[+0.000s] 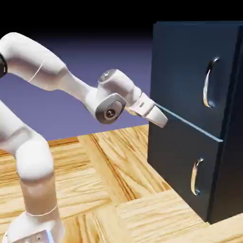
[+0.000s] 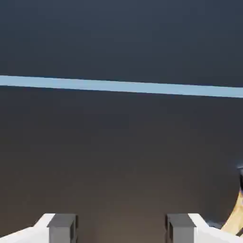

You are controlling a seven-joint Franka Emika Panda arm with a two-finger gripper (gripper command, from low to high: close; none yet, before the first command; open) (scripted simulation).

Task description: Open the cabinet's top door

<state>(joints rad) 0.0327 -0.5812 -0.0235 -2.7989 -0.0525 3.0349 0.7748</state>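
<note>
Navy and boxy, the cabinet (image 1: 190, 118) fills the right of the exterior view on the wooden table (image 1: 118, 190), its top door (image 1: 192, 76) shut flush, a thin pale-blue strip (image 2: 121, 86) dividing it from the shorter panel below. White arm (image 1: 57, 76) stretches toward the front's far edge, likely approaching. Its gripper (image 1: 159, 116) has its grey fingertips (image 2: 61, 225) spread wide and empty, well short of the curved silver handle (image 1: 209, 83).
</note>
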